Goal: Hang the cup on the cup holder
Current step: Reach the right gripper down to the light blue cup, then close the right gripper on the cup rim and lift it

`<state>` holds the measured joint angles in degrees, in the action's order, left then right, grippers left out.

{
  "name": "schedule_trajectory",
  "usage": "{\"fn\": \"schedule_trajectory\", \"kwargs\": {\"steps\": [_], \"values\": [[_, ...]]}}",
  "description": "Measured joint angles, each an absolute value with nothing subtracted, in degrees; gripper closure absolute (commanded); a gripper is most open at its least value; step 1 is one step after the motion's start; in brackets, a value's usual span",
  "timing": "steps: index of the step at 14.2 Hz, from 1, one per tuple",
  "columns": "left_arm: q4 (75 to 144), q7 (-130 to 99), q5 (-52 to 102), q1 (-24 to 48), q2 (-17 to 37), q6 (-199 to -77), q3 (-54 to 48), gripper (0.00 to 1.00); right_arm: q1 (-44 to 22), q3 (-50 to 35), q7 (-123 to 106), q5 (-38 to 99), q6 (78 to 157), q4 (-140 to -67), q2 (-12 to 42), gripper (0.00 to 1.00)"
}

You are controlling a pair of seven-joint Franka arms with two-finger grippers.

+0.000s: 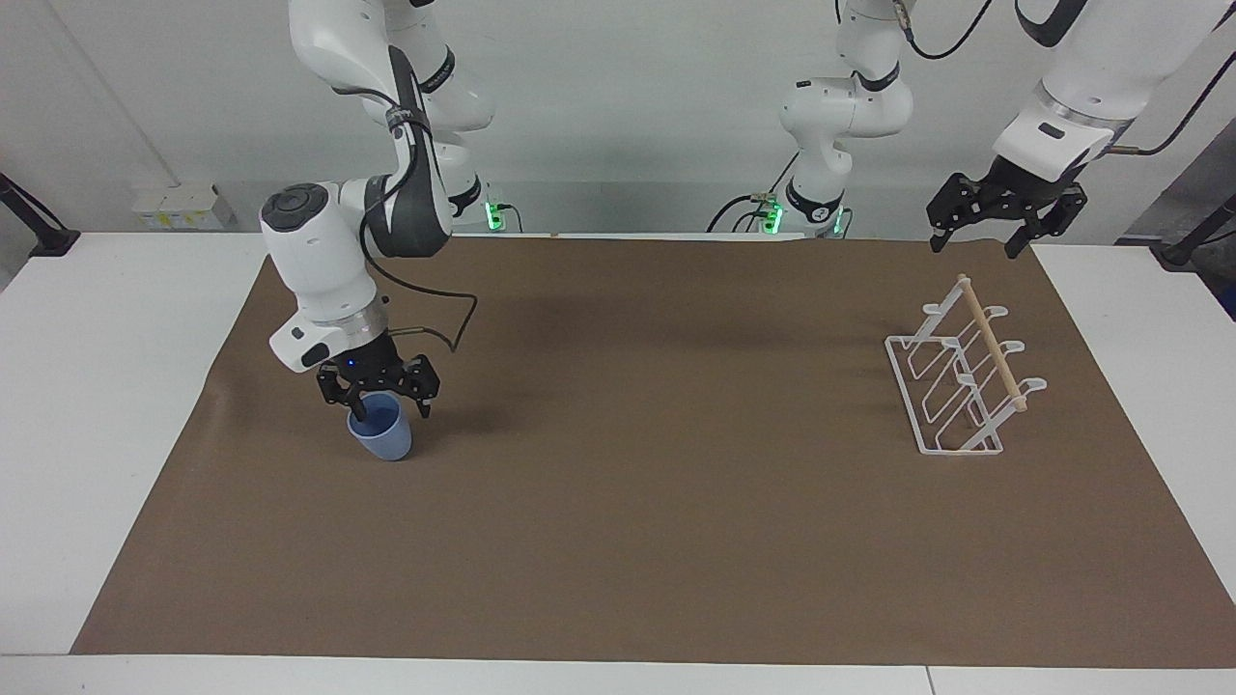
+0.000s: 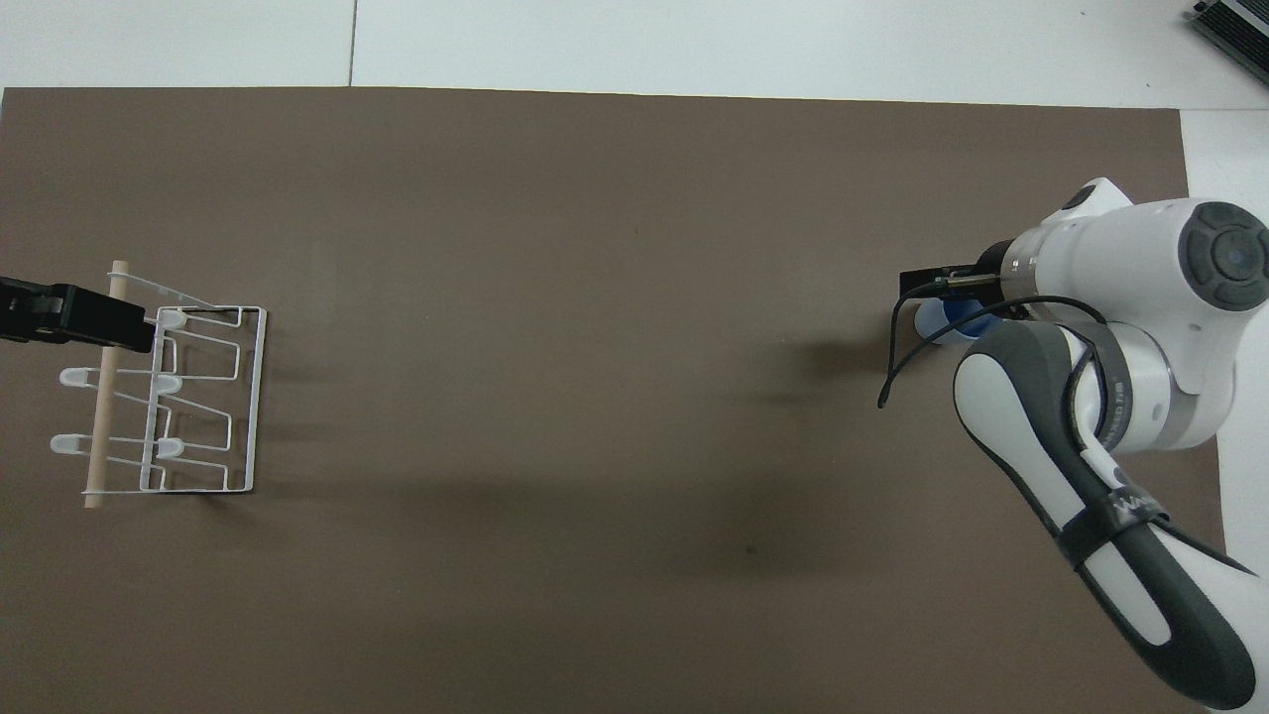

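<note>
Facing view: right gripper (image 1: pixel 379 405) spread wide, still above small light blue tapered plastic cup (image 1: pixel 383 436) directly beneath it. Should centre before pinching. White wire cup holder (image 1: pixel 958 376) stood below idle, spread left gripper (image 1: pixel 973 241).

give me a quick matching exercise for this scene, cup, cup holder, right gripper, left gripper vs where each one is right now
Things:
1. cup
2. cup holder
3. right gripper
4. left gripper

Places:
A. up in the air, over the table's edge by the rack
B. standing on the brown mat at the left arm's end
C. open, in the air just above the cup
D. upright on the mat at the right arm's end

Pairs: 1-D, 2-B, 3-C, 4-A
</note>
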<state>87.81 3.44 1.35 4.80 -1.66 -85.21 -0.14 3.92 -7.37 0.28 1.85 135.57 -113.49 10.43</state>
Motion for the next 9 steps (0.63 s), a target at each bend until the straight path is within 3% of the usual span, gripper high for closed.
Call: {"fn": "schedule_trajectory", "kwargs": {"steps": [7,8,9], "values": [[88.1,3.4,1.4,4.8,-1.7,-85.4,-0.2,0.0,3.3,-7.2,0.3,1.9,140.6,-117.4,11.8,0.0],[88.2,3.4,1.4,4.8,-1.7,-85.4,-0.2,0.0,3.3,-7.2,0.3,1.9,140.6,-117.6,11.8,0.14],[88.2,3.4,1.4,4.8,-1.7,-85.4,-0.2,0.0,3.4,-7.1,0.3,1.9,140.6,-117.6,11.8,0.37]]}}
